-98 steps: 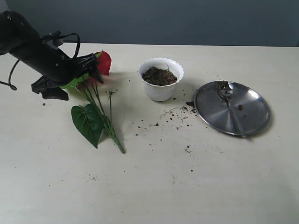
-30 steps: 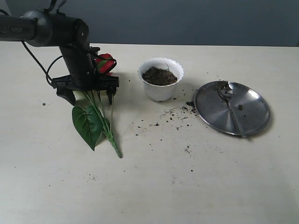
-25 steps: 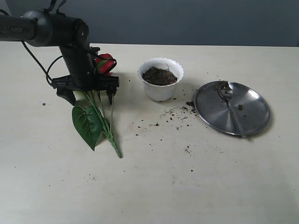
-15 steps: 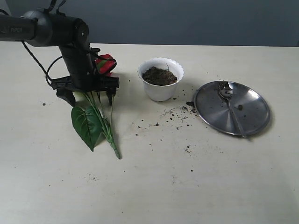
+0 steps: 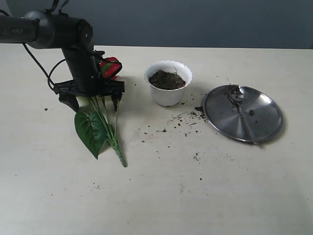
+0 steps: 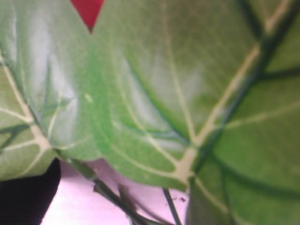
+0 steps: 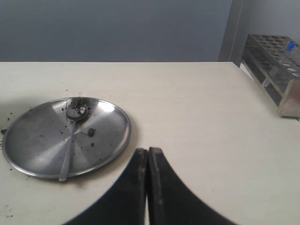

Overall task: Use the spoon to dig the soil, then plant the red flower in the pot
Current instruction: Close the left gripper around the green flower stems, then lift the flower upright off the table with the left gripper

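The red flower (image 5: 110, 67) lies on the table left of the pot, its stems and big green leaf (image 5: 90, 132) trailing toward the front. My left gripper (image 5: 93, 100) points straight down over the stems, open, a finger on each side of them. The leaf (image 6: 154, 84) fills the left wrist view. The white pot (image 5: 168, 97) holds a mound of dark soil (image 5: 167, 80). The spoon (image 5: 239, 111) rests on the steel plate, also seen as the spoon (image 7: 70, 140) in the right wrist view. My right gripper (image 7: 148, 151) is shut on nothing, back from the plate.
The round steel plate (image 5: 266, 115) sits right of the pot, and loose soil specks (image 5: 188, 117) lie between them. A rack of tubes (image 7: 276, 70) stands at the far table edge in the right wrist view.
Since 3.3 s ago the left arm has swung from a tilt to upright over the stems. In the last second the leaf and stem end slid slightly left.
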